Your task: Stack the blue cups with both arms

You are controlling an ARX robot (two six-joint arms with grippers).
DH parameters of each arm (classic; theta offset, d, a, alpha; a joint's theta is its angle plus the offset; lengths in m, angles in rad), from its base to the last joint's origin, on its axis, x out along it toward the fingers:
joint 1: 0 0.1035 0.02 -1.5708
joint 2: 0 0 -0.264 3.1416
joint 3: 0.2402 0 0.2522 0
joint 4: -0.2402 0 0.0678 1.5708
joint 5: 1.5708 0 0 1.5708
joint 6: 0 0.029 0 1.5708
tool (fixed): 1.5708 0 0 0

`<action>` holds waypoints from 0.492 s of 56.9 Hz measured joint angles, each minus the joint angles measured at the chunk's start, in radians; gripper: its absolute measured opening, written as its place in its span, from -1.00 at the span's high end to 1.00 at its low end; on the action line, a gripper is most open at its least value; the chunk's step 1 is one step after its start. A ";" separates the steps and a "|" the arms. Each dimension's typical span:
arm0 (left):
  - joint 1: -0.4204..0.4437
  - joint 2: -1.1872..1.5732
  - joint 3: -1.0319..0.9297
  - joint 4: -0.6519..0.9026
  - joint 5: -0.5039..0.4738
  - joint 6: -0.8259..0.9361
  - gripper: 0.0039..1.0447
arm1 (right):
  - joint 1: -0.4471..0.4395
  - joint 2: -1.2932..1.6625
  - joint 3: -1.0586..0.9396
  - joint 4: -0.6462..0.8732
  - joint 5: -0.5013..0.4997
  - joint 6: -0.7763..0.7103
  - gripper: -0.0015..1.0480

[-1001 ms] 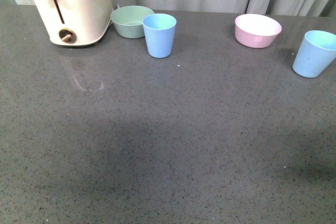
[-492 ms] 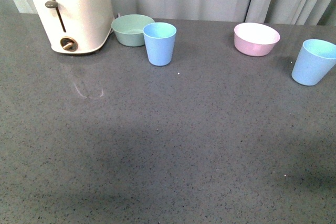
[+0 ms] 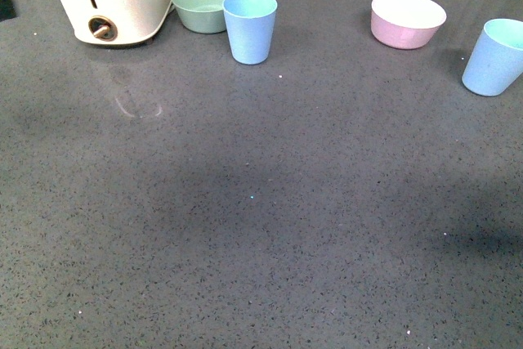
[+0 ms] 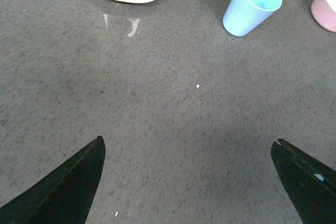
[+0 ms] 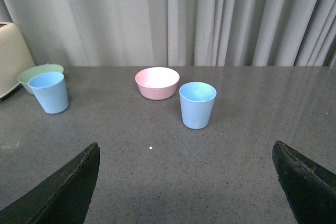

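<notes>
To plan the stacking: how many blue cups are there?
2. One cup stands beside the green bowl; the other at the right edge, near the pink bowl. None seems hidden.

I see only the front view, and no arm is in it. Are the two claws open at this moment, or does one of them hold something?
Observer: The left wrist view shows the left claw wide open, with nothing in it.
Operator: And the right one?
Observer: In the right wrist view the right claw is also wide open and empty. The right blue cup stands upright straight ahead of it, not touched.
Operator: In my view this cup is at the picture's edge. Is something inside it?
Observer: The right wrist view shows the whole cup, and nothing is seen inside it.
</notes>
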 joint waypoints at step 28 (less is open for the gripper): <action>-0.143 0.840 0.946 -0.264 -0.106 -0.179 -0.83 | 0.000 0.000 0.000 0.000 0.000 0.000 -0.83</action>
